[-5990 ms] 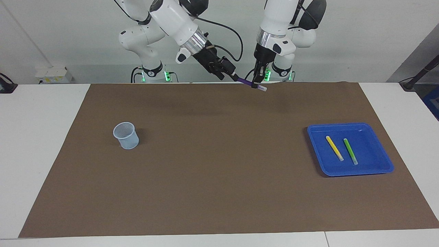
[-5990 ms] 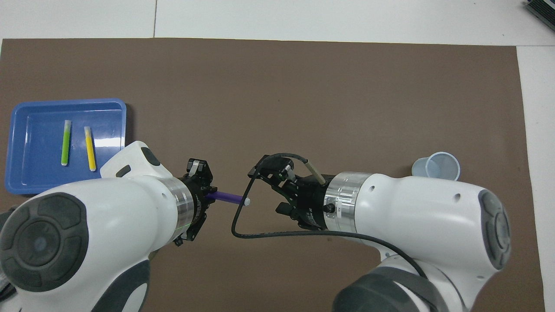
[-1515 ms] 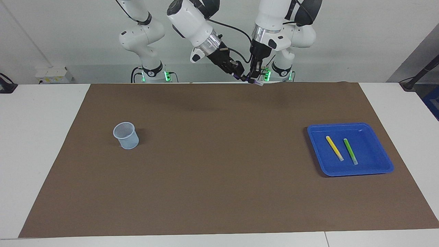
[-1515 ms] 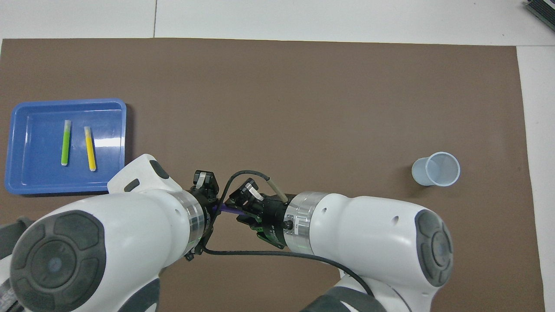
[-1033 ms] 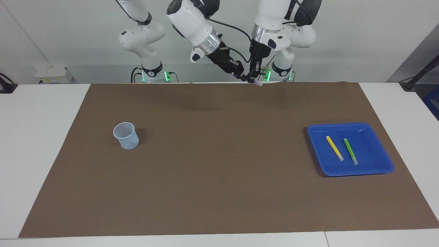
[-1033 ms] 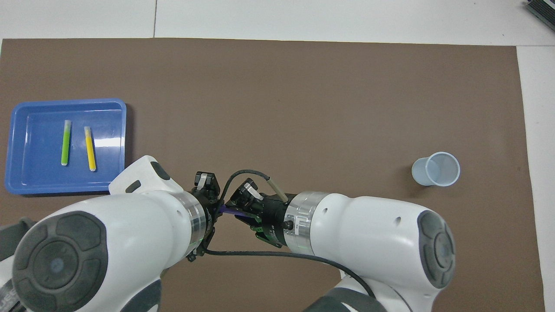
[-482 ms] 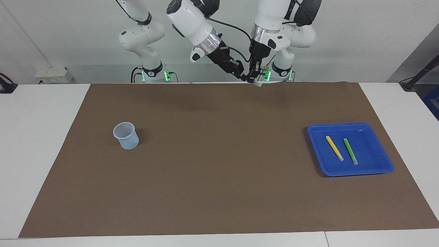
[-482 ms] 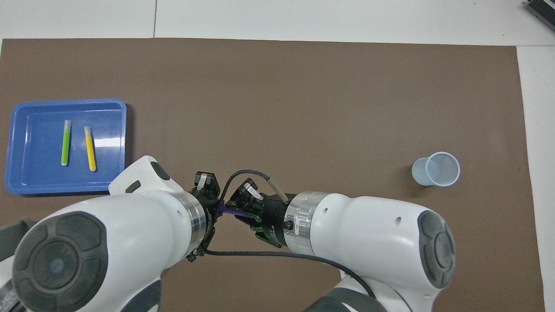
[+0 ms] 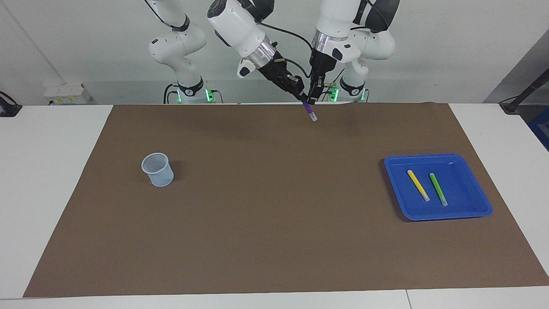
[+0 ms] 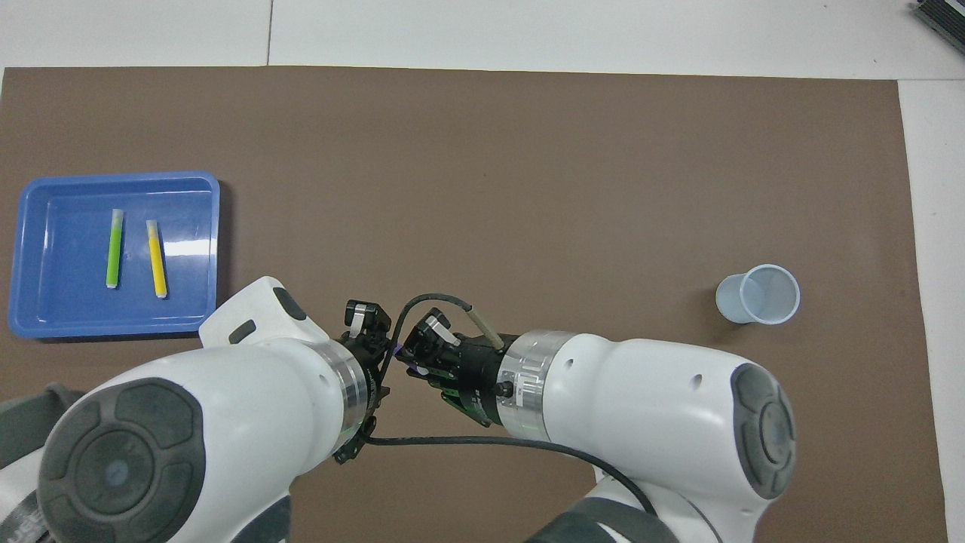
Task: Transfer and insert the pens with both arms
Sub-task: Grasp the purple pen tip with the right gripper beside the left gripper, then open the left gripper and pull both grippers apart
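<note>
Observer: Status, biggest things first?

Robot: Brown mat (image 9: 274, 223) covers most of the table, and both my pincers hang over its edge at my own end. The blue tray (image 9: 472, 212) sits well apart from them, toward my left arm's end. The pale mesh cup (image 9: 158, 171) stands upright, well apart toward my right arm's end. In the tray lie the yellow pen (image 9: 418, 185) and the green pen (image 9: 438, 189), side by side and not touching.

Observer: And the purple one?

Robot: The purple pen (image 9: 309, 110) is in the air. My right pincer (image 9: 301, 95) is clamped on its upper end, and the pen slants down from there with its pale cap lowest. My left pincer (image 9: 313, 95) is just beside the same end. Whether it has let go, I cannot tell.

Observer: What could go wrong?

Robot: I judge the handover is near its finish, so the risks lie in parting and carrying. If my left pincer catches on the pen as the arms separate, it could drag the pen askew or pull it free. Even if it doesn't catch, it is close enough to knock the pen in leaving. A grip this near one end lets the long free part pivot, so a quick sweep toward the cup might swing or drop it. A slanted pen could also catch the rim and tip that light cup.
</note>
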### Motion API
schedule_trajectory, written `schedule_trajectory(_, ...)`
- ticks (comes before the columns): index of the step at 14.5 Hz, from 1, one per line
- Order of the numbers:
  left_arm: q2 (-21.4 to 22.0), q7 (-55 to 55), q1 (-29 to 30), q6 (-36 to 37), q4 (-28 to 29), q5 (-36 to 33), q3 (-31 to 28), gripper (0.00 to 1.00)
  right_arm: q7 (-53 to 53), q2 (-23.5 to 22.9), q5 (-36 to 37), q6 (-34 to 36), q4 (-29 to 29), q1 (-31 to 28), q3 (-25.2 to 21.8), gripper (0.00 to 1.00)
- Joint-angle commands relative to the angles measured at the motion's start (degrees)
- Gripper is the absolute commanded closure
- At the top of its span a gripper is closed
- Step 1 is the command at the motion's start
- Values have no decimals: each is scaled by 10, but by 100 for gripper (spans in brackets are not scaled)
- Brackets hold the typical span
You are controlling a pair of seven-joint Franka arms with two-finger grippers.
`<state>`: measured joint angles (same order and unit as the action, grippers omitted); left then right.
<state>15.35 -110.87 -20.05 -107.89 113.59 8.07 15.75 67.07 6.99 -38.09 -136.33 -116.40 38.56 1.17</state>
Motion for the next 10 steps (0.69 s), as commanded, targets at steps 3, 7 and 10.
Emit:
schedule_trajectory(3, 10, 4, -9, 15, 1, 3, -5, 23, -25, 0, -15, 0, 2, -8, 3, 100)
schedule_trajectory(7, 10, 4, -9, 15, 1, 3, -5, 23, -92, 2, -3, 41, 2, -21, 1, 100)
schedule_trajectory(10, 10, 5, -9, 15, 1, 3, -5, 23, -177, 4, 37, 100, 2, -54, 0, 100)
